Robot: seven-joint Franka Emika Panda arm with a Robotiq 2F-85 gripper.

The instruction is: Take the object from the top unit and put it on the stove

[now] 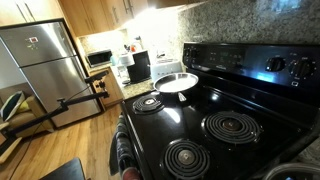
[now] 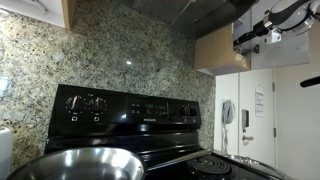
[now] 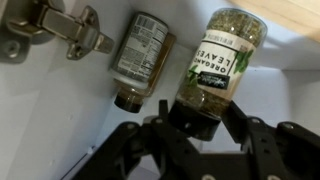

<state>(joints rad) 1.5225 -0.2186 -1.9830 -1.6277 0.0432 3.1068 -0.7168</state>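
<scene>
Wrist view: pincer point(image 3: 200, 122) is closing on the dark cap end of the oregano jar point(image 3: 215, 60), one finger on each side. The jar is up in the white-walled cabinet interior, just beside a second spice jar point(image 3: 140, 55) with a nutrition label. There's a metal hinge point(image 3: 60, 30) at upper left. Only this view shows the jars and the closing grip.

In an exterior view, the arm point(image 2: 272, 22) is up high by the wooden upper cabinet point(image 2: 220, 50), well above the knob panel point(image 2: 130, 108); the pincer itself is visible there.

In an exterior view, the stove point(image 1: 205, 108) top shows three burners. A steel pan point(image 1: 176, 82) sits on a rear burner, fridge point(image 1: 45, 55) in the background. No arm in that one.
</scene>
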